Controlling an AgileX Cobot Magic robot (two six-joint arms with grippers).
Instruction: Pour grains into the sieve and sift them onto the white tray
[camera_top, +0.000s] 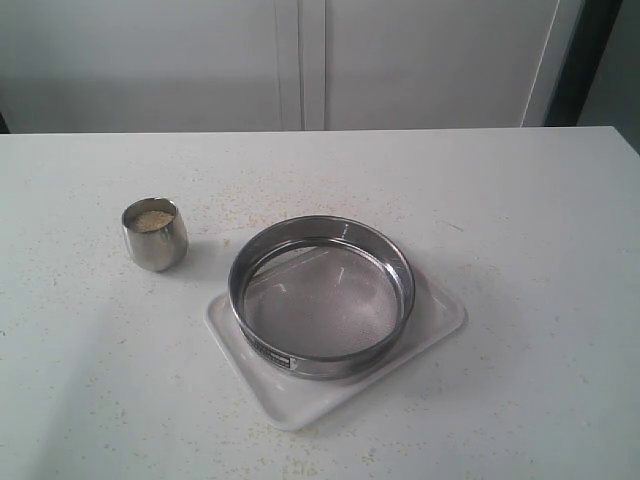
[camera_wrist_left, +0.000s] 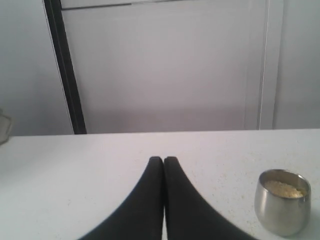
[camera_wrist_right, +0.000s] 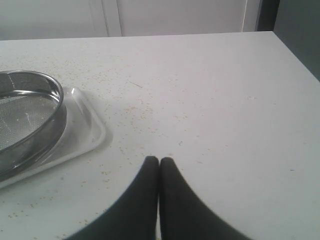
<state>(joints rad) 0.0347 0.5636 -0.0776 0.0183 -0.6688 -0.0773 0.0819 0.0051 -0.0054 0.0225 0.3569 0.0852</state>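
Note:
The sieve (camera_top: 321, 296), a wide steel ring with a mesh bottom, sits on the white tray (camera_top: 440, 318) in the middle of the table. To its left stands a small shiny steel cup (camera_top: 155, 234) holding the yellowish grains (camera_top: 153, 221). Neither arm shows in the exterior view. In the left wrist view my left gripper (camera_wrist_left: 163, 159) is shut and empty, with the cup (camera_wrist_left: 282, 208) off to one side of it. In the right wrist view my right gripper (camera_wrist_right: 159, 160) is shut and empty over bare table, apart from the tray (camera_wrist_right: 87, 129) and the sieve (camera_wrist_right: 31, 120).
Fine scattered grain specks lie on the white table (camera_top: 520, 200) around the tray and the cup. White cabinet doors (camera_top: 300, 60) stand behind the table's far edge. The table's right corner (camera_wrist_right: 272, 33) shows in the right wrist view.

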